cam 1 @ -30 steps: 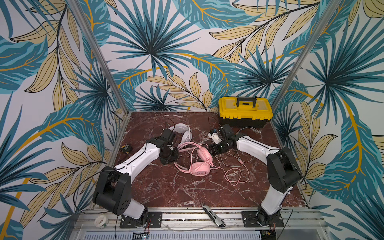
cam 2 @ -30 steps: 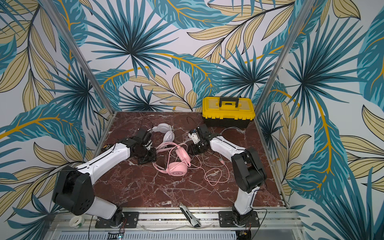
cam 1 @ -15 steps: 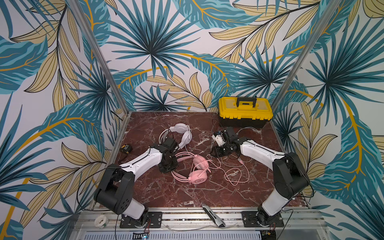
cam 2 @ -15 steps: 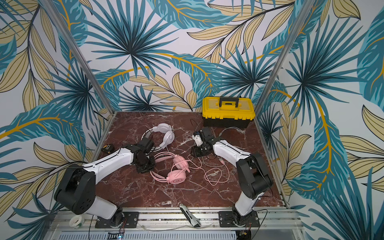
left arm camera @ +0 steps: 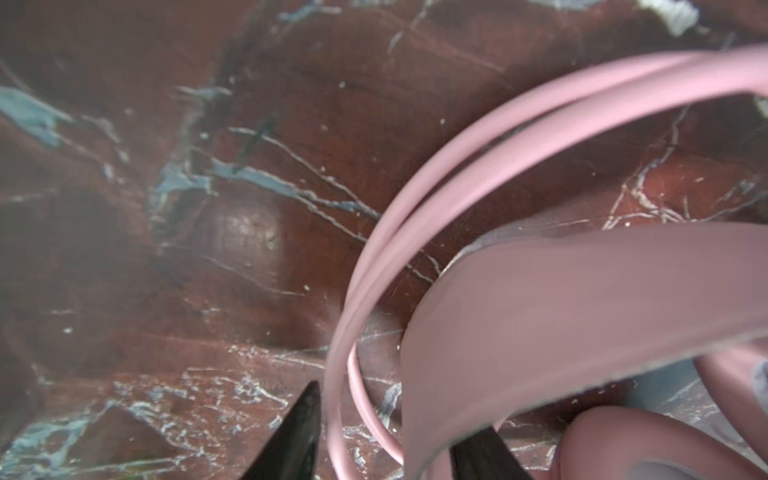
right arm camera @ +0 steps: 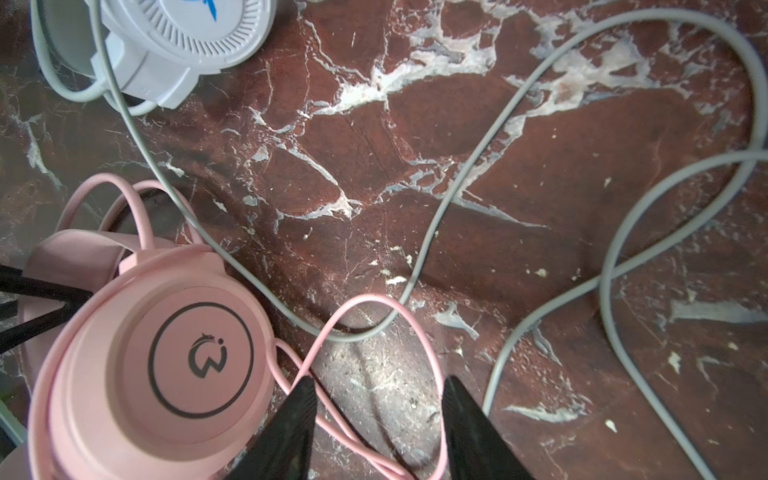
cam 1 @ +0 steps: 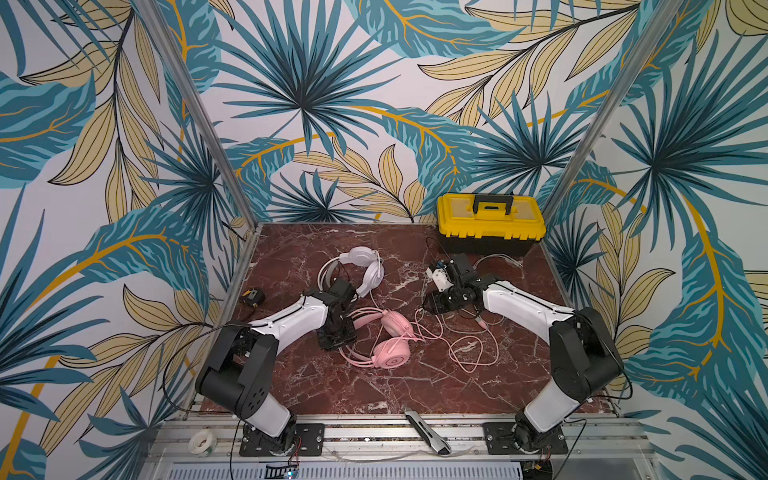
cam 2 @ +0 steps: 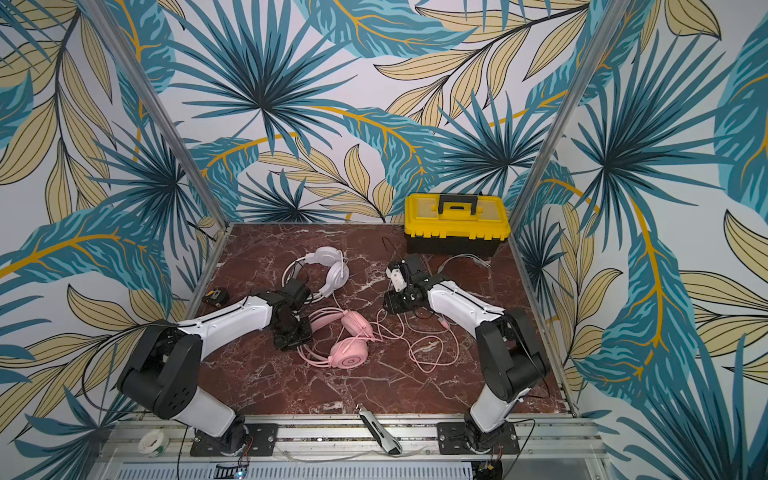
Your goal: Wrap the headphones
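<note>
The pink headphones (cam 1: 392, 357) (cam 2: 349, 357) lie mid-table, their thin pink cable (cam 1: 473, 353) looping to the right. My left gripper (cam 1: 338, 336) (left arm camera: 395, 415) stands open at the headband's left end, and the pink headband (left arm camera: 561, 311) and its wire hoops pass between the fingers. The white headphones (cam 1: 365, 266) (cam 2: 332, 268) rest behind, with their grey cable (right arm camera: 478, 166) trailing across the marble. My right gripper (cam 1: 432, 305) (right arm camera: 378, 386) hovers open over a loop of pink cable (right arm camera: 415, 320), beside the pink earcup (right arm camera: 166, 365).
A yellow toolbox (cam 1: 490, 222) stands at the back right. A utility knife (cam 1: 428, 432) and a tape roll (cam 1: 201, 442) lie on the front rail. A small black-and-yellow item (cam 1: 253, 295) sits at the table's left edge.
My left gripper came toward the front with the pink headphones and opened from shut. The right gripper shifted slightly and widened a little.
</note>
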Controlling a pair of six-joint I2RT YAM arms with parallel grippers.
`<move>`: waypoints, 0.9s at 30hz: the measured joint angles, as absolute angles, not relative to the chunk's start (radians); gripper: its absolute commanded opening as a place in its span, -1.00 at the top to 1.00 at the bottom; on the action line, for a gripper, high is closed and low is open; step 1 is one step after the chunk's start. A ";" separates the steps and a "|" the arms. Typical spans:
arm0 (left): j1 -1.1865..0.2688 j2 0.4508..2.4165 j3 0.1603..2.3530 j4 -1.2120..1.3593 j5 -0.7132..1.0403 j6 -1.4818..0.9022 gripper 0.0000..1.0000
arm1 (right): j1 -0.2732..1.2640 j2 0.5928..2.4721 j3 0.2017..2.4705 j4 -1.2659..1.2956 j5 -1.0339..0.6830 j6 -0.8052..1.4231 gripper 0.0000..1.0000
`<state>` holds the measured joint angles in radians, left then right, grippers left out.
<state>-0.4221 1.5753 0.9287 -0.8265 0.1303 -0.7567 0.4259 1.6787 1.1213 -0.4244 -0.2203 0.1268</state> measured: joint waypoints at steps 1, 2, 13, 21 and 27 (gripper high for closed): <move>-0.422 1.578 0.931 -0.827 0.129 -0.750 -0.12 | 0.426 1.679 1.121 -0.424 -0.220 0.126 -0.02; -0.422 1.583 0.936 -0.828 0.125 -0.739 -0.14 | 0.426 1.679 1.121 -0.424 -0.220 0.126 -0.03; -0.419 1.692 1.026 -0.855 0.031 -0.593 -0.23 | 0.426 1.677 1.121 -0.424 -0.220 0.125 -0.03; -0.424 1.726 1.035 -0.857 0.019 -0.565 -0.14 | 0.426 1.677 1.121 -0.432 -0.213 0.123 -0.03; -0.425 1.720 1.026 -0.854 0.022 -0.570 0.07 | 0.426 1.677 1.121 -0.447 -0.198 0.118 -0.03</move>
